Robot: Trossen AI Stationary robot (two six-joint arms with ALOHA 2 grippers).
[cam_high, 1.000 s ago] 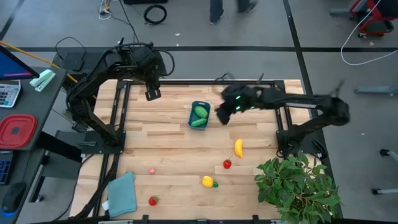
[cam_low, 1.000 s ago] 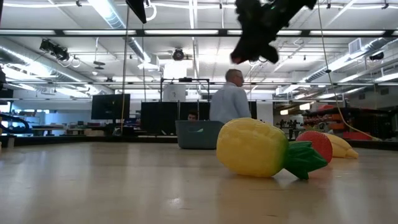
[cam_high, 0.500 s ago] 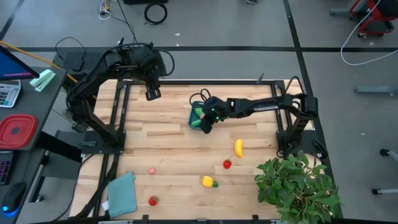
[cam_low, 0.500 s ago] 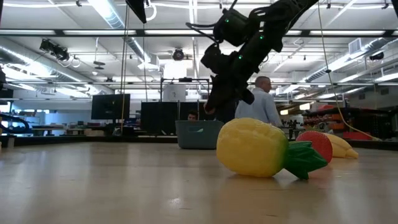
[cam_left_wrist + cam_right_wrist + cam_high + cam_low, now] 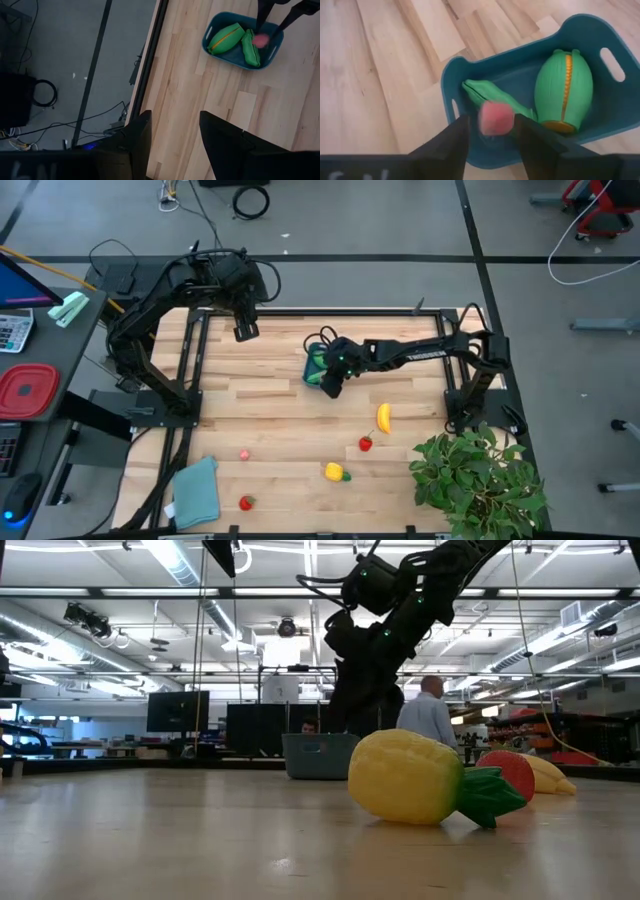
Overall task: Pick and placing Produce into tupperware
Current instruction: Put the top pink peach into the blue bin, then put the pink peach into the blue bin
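Note:
The teal tupperware [image 5: 320,366] stands on the wooden table at the far middle. It holds a green piece with a yellow stripe [image 5: 565,90] and a green cucumber-like piece [image 5: 487,94]. My right gripper [image 5: 492,131] hangs open just above the tub's near end. A small pink-red piece [image 5: 496,119] shows blurred between its fingertips, over the tub's inside. My left gripper [image 5: 245,330] waits open and high above the table's far left. A banana [image 5: 383,417], a strawberry [image 5: 366,444], a yellow-and-green piece [image 5: 337,472] and two small red pieces [image 5: 246,502] lie on the table.
A leafy potted plant [image 5: 480,480] fills the near right corner. A teal cloth [image 5: 197,490] lies at the near left. A red container [image 5: 28,390] sits on the side desk to the left. A person [image 5: 430,715] walks in the room beyond the table.
My right gripper has come down and toward the table's left, from high beside the tub's right to just over the tub, then kept still. The person behind the table has walked to the right.

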